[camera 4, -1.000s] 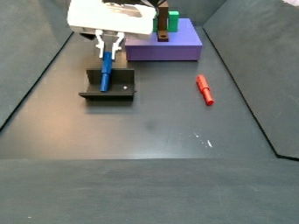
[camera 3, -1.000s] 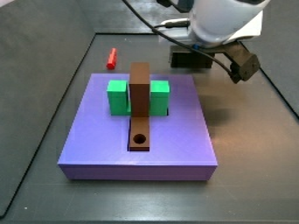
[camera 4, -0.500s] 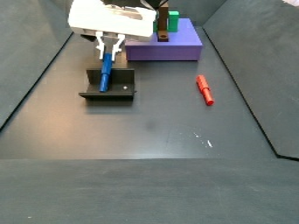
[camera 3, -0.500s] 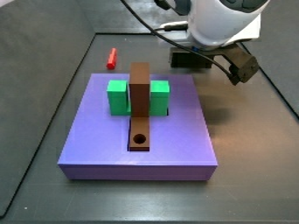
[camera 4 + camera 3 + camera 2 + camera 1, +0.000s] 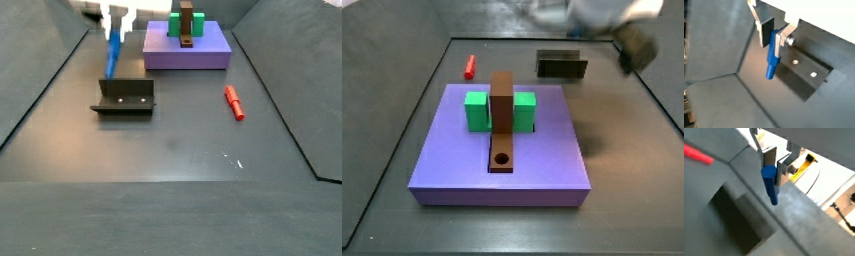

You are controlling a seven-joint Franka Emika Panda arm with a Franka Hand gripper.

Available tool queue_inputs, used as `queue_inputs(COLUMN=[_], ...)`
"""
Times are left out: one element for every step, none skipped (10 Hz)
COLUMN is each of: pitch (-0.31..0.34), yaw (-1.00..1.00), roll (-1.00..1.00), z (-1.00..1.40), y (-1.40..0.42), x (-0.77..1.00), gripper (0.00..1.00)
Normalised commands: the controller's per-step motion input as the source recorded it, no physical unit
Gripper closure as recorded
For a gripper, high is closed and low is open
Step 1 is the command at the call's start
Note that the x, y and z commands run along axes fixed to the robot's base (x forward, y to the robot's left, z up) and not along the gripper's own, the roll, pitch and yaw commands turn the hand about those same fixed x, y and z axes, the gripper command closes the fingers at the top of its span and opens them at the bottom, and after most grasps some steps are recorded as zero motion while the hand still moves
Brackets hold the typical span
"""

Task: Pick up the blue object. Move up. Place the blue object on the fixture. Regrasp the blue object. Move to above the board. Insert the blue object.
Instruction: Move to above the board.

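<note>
My gripper (image 5: 118,27) is shut on the blue object (image 5: 114,55), a slim blue peg held at a slant in the fingers, well above the fixture (image 5: 124,98). In both wrist views the peg (image 5: 769,184) (image 5: 772,65) sits between the silver fingers (image 5: 767,155) (image 5: 783,41), its lower end free. In a side view the gripper (image 5: 629,40) is a blur high over the fixture (image 5: 561,65), and the peg is blurred there. The board (image 5: 501,120), a brown plank with a round hole (image 5: 502,159), lies on the purple slab (image 5: 543,160).
Green blocks (image 5: 476,110) flank the board on the slab. A red peg (image 5: 469,66) (image 5: 234,102) lies on the floor apart from the fixture and shows in a wrist view (image 5: 697,154). Dark walls bound the floor.
The gripper has risen with the blue peg, lifting it out of the fixture. The fixture now stands empty.
</note>
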Motion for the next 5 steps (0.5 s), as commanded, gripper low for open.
queue_inputs(pitch=[-0.003,0.042,0.068,0.080,0.083], yaw=[-0.07,-0.06,-0.05,-0.02,0.00], roll=[-0.10,-0.08,-0.06,-0.01,0.01], z=[1.40,1.40,1.40,1.40,0.67], y=[0.05,0.03,0.04,0.03,0.00], x=[-0.06,-0.05,-0.05,-0.06,-0.03], gripper=[1.00,1.00,1.00,1.00,1.00])
